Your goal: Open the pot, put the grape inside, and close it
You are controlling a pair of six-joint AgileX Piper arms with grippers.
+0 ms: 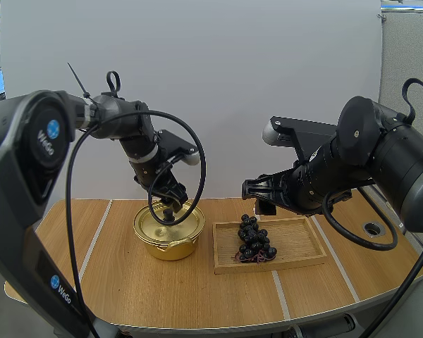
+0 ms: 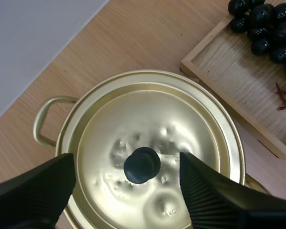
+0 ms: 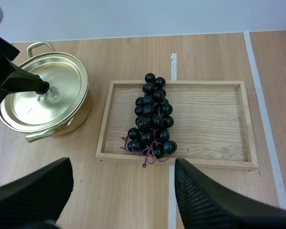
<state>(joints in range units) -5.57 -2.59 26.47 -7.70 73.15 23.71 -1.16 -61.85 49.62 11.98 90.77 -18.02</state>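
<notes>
Left gripper (image 1: 170,208), centre-left in high view, spread astride round black knob (image 2: 142,165) on dented gold metal lid (image 2: 190,119): lower, pinch squarely. Right gripper (image 3: 123,167) spread.

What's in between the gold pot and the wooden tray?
Nothing. Only bare table lies between the pot and the tray, as the right wrist view shows.

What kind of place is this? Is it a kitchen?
Probably not a kitchen: it looks like a robot test bench. A left arm and a right arm reach over a wooden table with a gold pot beside a wooden tray of grapes.
</notes>
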